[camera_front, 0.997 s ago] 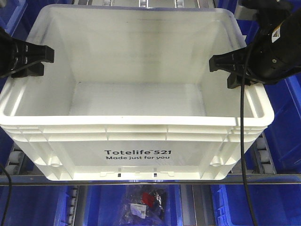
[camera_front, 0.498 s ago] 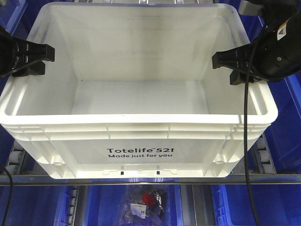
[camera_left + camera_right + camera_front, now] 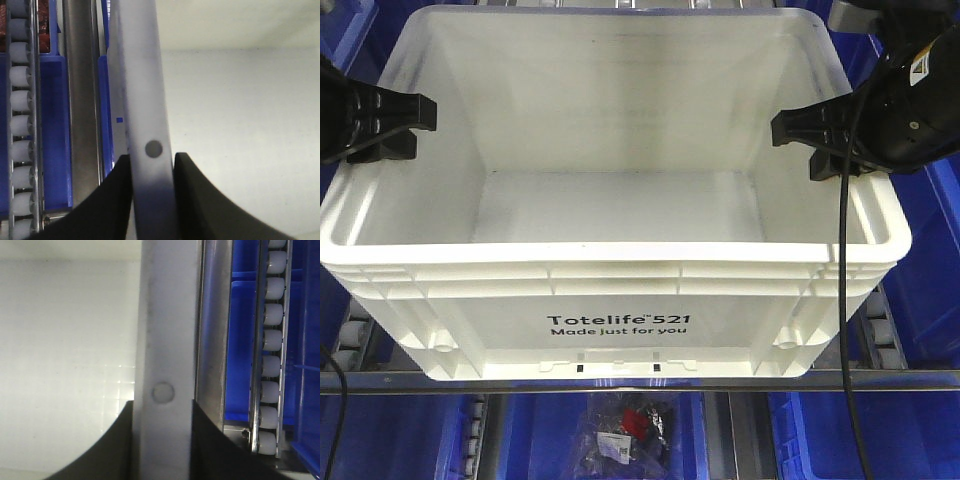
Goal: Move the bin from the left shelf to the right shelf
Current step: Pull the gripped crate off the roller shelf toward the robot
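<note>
Looking at the front view first: it shows a shelf rack with a steel rail (image 3: 920,380) across the front, rollers (image 3: 355,335) down each side, and blue bins (image 3: 930,250) left, right and below. A clear bag (image 3: 625,430) of small parts lies in a lower blue bin. The bin (image 3: 620,300) fills mid-frame, open side up and printed side toward us, with its bottom edge just above the rail. We cannot tell whether it rests on the rollers, nor which shelf this is.

The left gripper (image 3: 412,128) reaches down at a slant from the left and straddles the top of the left wall about mid-length. The right gripper (image 3: 798,145) does the same on the right wall. A black cable (image 3: 842,300) drops from it past the bin's front corner.

In the left wrist view the rim (image 3: 142,75) runs straight up the frame between two black fingers (image 3: 107,205). One finger is outside the wall and one inside, and both touch the rim. We read the pincer as closed to rim thickness, clamping the bin. A round mark (image 3: 153,148) sits on the rim just ahead of the fingertips. Outside the wall we see a steel bar (image 3: 82,90), a blue bin and a roller lane. Inside is the white floor.

The right wrist view is a mirror of that. The rim is pinched between both fingers with no gap visible, so this pincer also clamps the bin. Steel bar, blue bin and rollers lie to the right.
</note>
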Motion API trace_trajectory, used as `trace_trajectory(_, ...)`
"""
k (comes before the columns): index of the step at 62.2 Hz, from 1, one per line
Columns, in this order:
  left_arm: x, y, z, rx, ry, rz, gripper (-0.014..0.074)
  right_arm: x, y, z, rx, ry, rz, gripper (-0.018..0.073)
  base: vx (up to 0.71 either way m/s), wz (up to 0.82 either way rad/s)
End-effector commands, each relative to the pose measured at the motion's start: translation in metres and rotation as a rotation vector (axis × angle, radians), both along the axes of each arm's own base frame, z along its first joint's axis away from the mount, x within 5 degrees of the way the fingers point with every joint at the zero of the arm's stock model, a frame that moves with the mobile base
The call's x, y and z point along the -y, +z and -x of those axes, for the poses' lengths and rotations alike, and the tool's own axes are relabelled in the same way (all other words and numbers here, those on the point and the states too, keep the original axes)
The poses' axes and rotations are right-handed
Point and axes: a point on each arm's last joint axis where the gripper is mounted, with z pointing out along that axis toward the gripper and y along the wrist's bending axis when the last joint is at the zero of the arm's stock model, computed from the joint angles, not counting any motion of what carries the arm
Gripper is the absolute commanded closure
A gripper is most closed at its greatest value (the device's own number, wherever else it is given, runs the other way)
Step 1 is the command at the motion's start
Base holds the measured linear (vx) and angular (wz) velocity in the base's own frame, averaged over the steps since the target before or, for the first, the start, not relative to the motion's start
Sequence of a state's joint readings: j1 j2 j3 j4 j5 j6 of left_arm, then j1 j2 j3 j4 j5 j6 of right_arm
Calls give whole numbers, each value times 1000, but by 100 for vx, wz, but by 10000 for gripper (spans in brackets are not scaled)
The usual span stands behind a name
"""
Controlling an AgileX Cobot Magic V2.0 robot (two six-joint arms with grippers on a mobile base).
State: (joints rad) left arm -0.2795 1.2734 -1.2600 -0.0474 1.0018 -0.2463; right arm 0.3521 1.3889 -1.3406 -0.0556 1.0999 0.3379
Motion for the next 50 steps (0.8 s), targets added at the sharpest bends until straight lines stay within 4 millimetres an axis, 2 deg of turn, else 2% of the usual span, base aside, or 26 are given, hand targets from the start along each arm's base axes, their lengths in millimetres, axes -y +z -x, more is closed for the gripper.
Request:
trace_trajectory(1, -3, 28, 4, 175, -10, 8, 444, 7, 32, 2, 202, -3, -22, 531, 0, 0)
trace_trajectory(50, -3, 28, 4, 175, -10, 8, 444, 7, 32, 2, 200, -3, -21, 530, 0, 0)
